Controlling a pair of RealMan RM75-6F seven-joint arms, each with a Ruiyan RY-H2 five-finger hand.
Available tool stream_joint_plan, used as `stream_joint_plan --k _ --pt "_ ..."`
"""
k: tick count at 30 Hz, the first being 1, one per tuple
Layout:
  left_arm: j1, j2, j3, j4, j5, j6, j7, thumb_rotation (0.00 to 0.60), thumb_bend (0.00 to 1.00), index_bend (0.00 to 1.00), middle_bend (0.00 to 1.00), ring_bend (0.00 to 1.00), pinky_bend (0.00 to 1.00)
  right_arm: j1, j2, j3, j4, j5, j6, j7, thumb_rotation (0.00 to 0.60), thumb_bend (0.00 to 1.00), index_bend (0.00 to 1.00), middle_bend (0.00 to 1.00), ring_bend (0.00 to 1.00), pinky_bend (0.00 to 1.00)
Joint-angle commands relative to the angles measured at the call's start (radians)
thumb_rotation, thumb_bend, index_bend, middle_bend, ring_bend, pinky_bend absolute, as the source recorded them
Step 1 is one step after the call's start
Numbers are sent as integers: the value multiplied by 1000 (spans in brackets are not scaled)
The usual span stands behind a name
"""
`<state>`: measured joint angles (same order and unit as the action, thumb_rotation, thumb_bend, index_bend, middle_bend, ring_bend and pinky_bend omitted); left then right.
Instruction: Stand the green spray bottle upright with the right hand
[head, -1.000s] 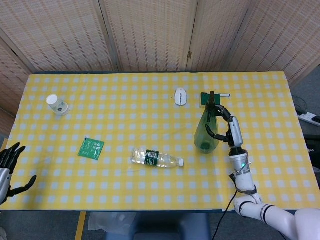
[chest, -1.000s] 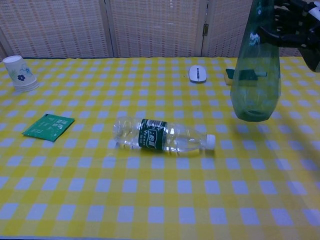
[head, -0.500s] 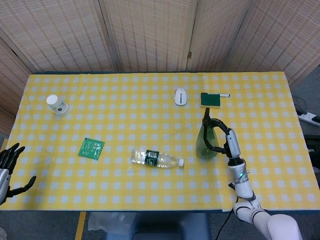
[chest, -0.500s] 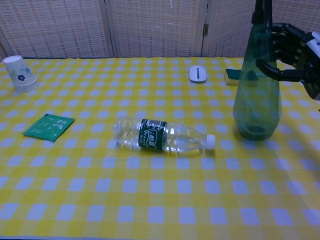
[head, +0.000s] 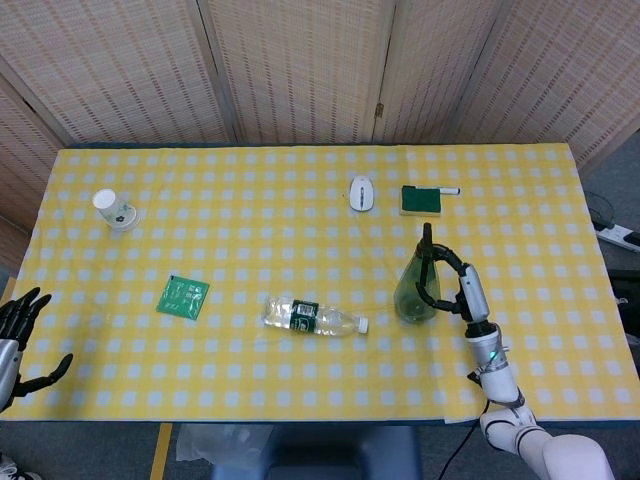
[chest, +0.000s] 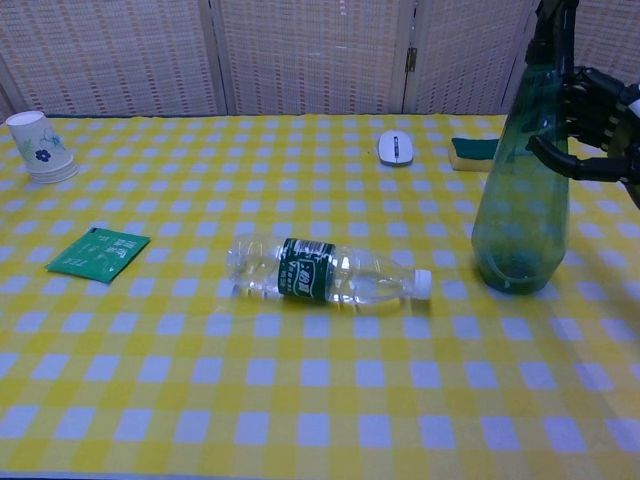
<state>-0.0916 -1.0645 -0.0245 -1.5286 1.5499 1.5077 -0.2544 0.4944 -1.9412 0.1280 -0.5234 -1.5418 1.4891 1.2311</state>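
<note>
Right robot hand (chest: 592, 128) grips the upright green spray bottle (chest: 522, 190) — seemingly empty.

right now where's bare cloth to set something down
Free: the near edge in front of the clear plastic water bottle, and the far strip between the white paper cup and white mouse. Crowded: around the green spray bottle, right hand and sponge.

The yellow-checked tabletop (head: 300, 230) carries an upright green spray bottle (head: 417, 285), a lying water bottle (head: 313, 318), green packet (head: 182, 297), paper cup (head: 112, 208), mouse (head: 361, 193) and sponge (head: 421, 200).
</note>
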Motion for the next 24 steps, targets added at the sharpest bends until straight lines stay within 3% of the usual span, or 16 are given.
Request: stream_joint_plan --k 1,3,6,24 --pt "0 1 0 -2 0 1 1 495 362 0 44 58 0 -14 38 -15 -56 -12 6 -18 600 404 186 377 409 327" --pt "1 1 -1 -2 2 5 0 496 362 0 44 58 0 -23 62 -18 -100 -15 20 -37 600 401 93 332 369 280" --pt "2 0 -1 -2 4 7 -1 496 362 0 44 57 0 -38 98 -23 -165 -16 29 -61 600 399 47 300 342 248" --pt "4 0 2 -9 12 13 17 494 362 0 44 58 0 -156 295 -55 -446 -37 128 -168 600 391 35 259 305 184"
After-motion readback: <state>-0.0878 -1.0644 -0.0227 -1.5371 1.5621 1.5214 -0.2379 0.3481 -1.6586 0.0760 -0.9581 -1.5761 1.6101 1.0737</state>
